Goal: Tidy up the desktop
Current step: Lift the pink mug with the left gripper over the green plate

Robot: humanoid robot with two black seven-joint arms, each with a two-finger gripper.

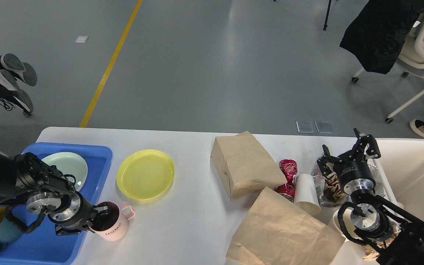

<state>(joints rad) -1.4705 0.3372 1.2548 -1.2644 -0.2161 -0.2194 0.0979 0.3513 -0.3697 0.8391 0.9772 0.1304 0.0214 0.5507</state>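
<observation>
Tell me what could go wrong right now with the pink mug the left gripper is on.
The left gripper pinches only the rim of the pink ribbed mug, so it could tilt or slip. The mug stands close to the blue plastic tray's wall and might catch on it when lifted.

We see a smooth, matt white desktop (190, 221). The blue tray (101, 162) and yellow plate (145, 174) look like smooth plastic with a slight sheen. The pink mug (114, 224) has a ribbed, matt wall. Both brown bags (245, 165) (285, 232) are creased matt paper. The red wrapper (287, 167) is shiny crinkled foil. Our arms show matt black casings and brushed metal rings (361, 183).
</observation>
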